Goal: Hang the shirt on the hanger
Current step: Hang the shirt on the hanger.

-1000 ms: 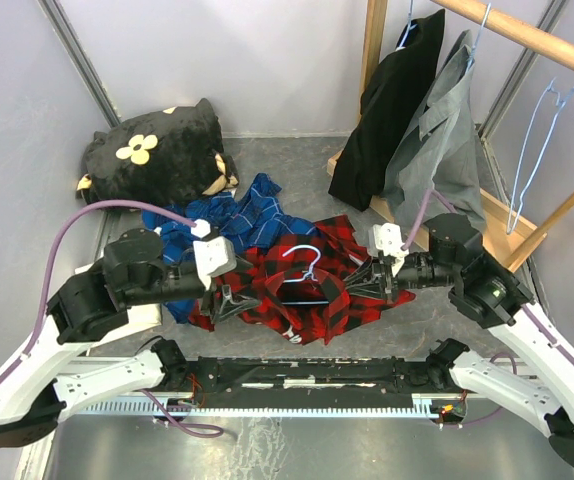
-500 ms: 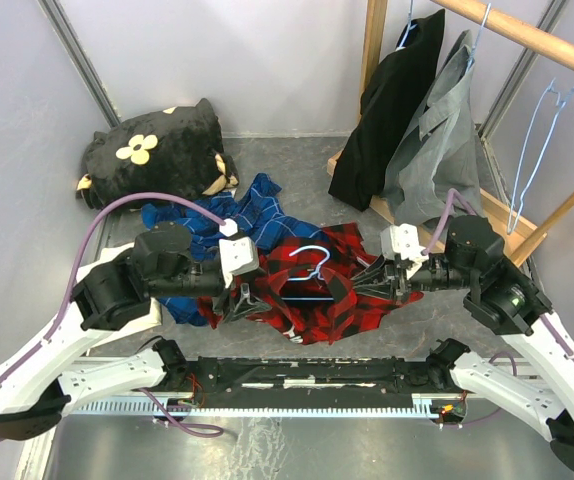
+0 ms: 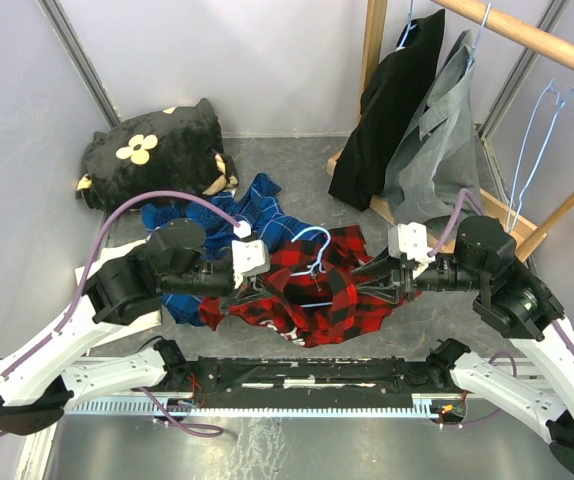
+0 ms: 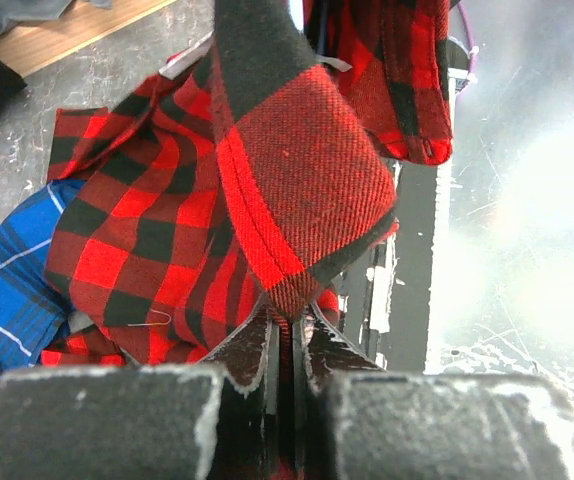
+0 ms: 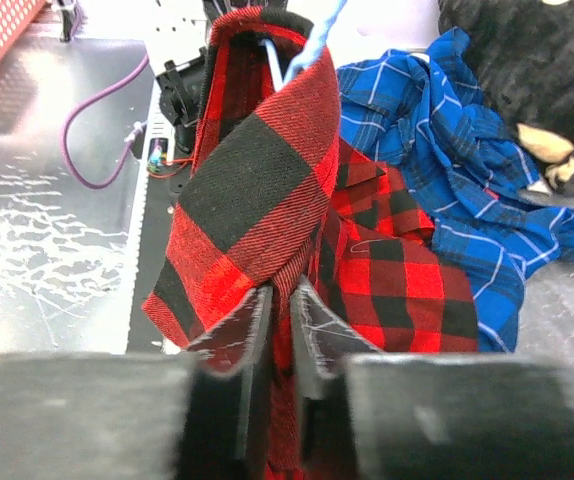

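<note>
Shirt (image 3: 357,305): red-and-black buffalo plaid, soft brushed flannel with a visible twill weave, heaped at mid-table just ahead of the arm bases and drawn up into a ridge between the two grippers. Spreads in big square checks, rumpled, with neatly stitched hems. Folds over itself in thick doubled flaps in both wrist views.

Largest around it: table (image 3: 287,165), flat grey, scuffed and scratched. At far right, wooden rack (image 3: 375,40), pale round rail on a square post, carrying a black jacket (image 3: 392,110) and a grey garment (image 3: 442,140), both limp and smooth. At far left, black cushion (image 3: 167,150), plush and lumpy, marked with cream flower shapes. Near it and touching the red plaid's far-left edge, blue plaid shirt (image 3: 222,215), thinner cloth with fine white lines, crumpled.

Then hanger (image 5: 314,40): thin light-blue wire, curved hook poking up out of the shirt's raised middle, lower part buried in the folds.

Left gripper (image 4: 289,318): dark fingers pressed together, nipping a folded point of the flannel. Right gripper (image 5: 282,300): jaws only a sliver apart, a doubled fold of the same plaid caught between them.
</note>
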Action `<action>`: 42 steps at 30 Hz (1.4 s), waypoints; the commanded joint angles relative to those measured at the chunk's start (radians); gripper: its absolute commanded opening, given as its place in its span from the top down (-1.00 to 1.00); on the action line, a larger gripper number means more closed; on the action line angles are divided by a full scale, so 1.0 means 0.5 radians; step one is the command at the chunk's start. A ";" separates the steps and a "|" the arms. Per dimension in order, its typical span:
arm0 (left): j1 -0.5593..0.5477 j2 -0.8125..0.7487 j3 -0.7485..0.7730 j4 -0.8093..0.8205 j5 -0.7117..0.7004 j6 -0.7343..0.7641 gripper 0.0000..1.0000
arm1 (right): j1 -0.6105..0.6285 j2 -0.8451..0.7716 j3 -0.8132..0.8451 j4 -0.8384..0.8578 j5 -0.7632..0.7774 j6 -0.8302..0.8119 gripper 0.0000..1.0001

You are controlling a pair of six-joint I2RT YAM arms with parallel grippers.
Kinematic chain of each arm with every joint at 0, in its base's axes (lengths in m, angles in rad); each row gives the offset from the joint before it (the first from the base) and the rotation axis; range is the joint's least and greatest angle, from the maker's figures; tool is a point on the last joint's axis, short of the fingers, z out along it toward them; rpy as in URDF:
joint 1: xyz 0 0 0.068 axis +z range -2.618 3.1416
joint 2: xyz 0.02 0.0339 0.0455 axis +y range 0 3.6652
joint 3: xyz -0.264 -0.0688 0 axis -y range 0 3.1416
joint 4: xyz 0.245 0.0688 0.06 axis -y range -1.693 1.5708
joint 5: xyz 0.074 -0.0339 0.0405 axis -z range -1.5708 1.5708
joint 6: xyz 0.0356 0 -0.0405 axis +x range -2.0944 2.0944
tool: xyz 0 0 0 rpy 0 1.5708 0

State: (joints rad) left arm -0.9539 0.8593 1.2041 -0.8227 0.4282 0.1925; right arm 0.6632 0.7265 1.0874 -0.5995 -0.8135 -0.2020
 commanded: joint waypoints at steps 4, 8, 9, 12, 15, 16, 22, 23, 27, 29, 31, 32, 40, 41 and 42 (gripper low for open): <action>0.011 -0.086 0.031 0.068 -0.150 0.001 0.94 | 0.010 -0.122 0.135 -0.285 0.485 -0.312 -0.12; 0.010 -0.128 0.031 0.067 -0.200 -0.014 0.95 | 0.009 -0.190 0.152 -0.443 0.634 -0.386 -0.35; 0.011 -0.133 0.031 0.069 -0.207 -0.017 0.95 | 0.009 -0.201 0.164 -0.481 0.649 -0.388 -0.45; 0.010 -0.136 0.031 0.068 -0.217 -0.022 0.95 | 0.009 -0.202 0.225 -0.605 0.674 -0.406 -0.65; 0.012 -0.123 0.036 0.068 -0.214 -0.022 0.95 | 0.008 -0.217 0.230 -0.652 0.602 -0.420 -0.94; 0.009 -0.118 0.039 0.068 -0.212 -0.023 0.95 | 0.008 -0.232 0.217 -0.645 0.579 -0.442 -0.96; 0.011 -0.104 0.034 0.086 -0.206 -0.031 0.95 | 0.009 -0.302 0.106 -0.476 0.481 -0.445 -0.98; 0.009 -0.100 0.036 0.087 -0.203 -0.029 0.95 | 0.009 -0.288 0.107 -0.459 0.445 -0.447 -0.98; 0.010 -0.079 0.055 0.088 -0.190 -0.027 0.95 | 0.009 -0.190 0.094 -0.387 0.272 -0.462 -0.98; 0.009 -0.076 0.061 0.086 -0.178 -0.023 0.95 | 0.010 -0.149 0.070 -0.311 0.239 -0.456 -0.98; 0.011 -0.074 0.064 0.087 -0.170 -0.024 0.95 | 0.011 -0.116 0.050 -0.211 0.231 -0.451 -0.98; 0.012 -0.074 0.063 0.087 -0.168 -0.023 0.95 | 0.009 -0.104 0.039 -0.153 0.239 -0.447 -0.98; 0.011 -0.051 0.088 0.087 -0.136 -0.020 0.95 | 0.014 0.048 -0.065 -0.013 0.335 -0.616 -0.98; 0.012 -0.047 0.094 0.088 -0.133 -0.017 0.95 | 0.016 0.068 -0.069 -0.009 0.329 -0.633 -0.98; 0.009 -0.044 0.097 0.087 -0.130 -0.015 0.95 | 0.018 0.091 -0.077 0.000 0.325 -0.645 -0.98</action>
State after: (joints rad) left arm -0.9504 0.8356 1.2049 -0.8356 0.3267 0.1913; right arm 0.6659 0.7418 1.0622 -0.6743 -0.6518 -0.4702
